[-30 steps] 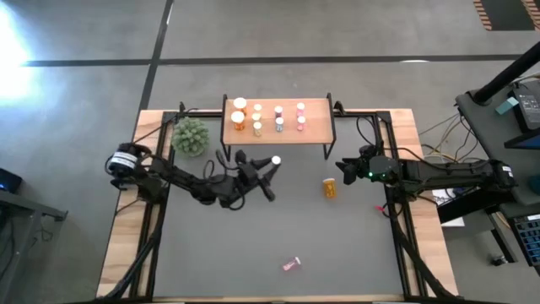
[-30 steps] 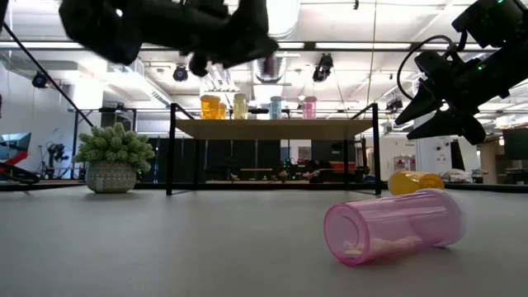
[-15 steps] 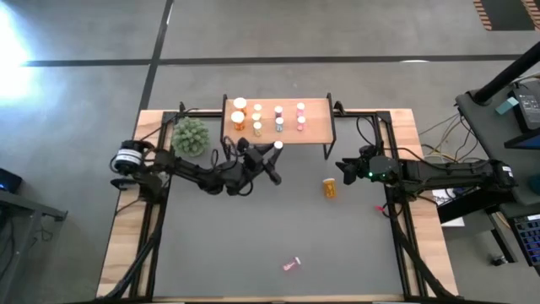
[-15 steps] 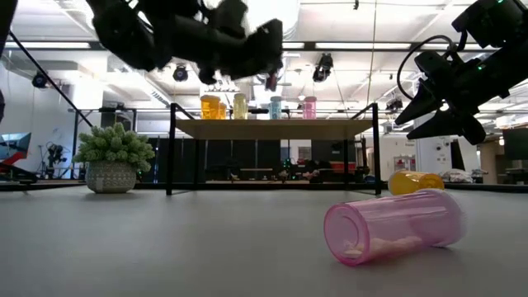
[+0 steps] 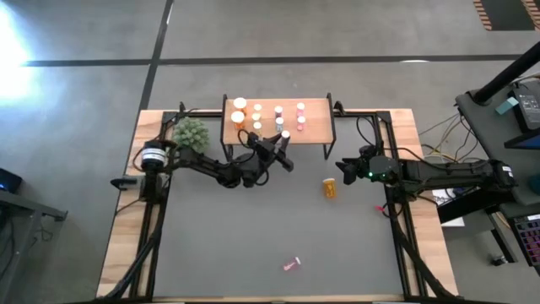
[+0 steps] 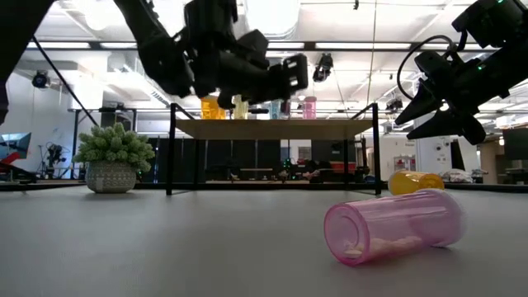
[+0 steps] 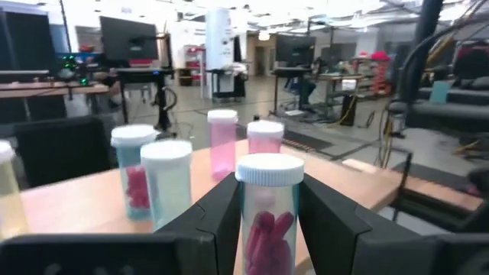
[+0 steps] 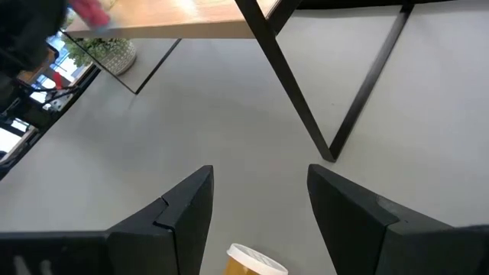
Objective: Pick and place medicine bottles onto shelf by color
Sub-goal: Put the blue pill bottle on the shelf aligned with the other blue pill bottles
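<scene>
The shelf (image 5: 316, 114) has a pale wood top, matt, on thin black metal legs. The table (image 5: 253, 236) is smooth matt grey, edged in light wood. The pink bottle (image 6: 392, 235) lying at 5 o'clock looks like clear glossy plastic — as does the held bottle (image 7: 269, 214), white-capped.

No text, label, brand, number or sign can be read anywhere in these views. The medicine bottles (image 7: 269, 218) carry no label that shows, and the shelf (image 5: 316, 108) and the desk (image 5: 253, 236) are unmarked. Screens in the room beyond the desk are too far off to make out any writing.
</scene>
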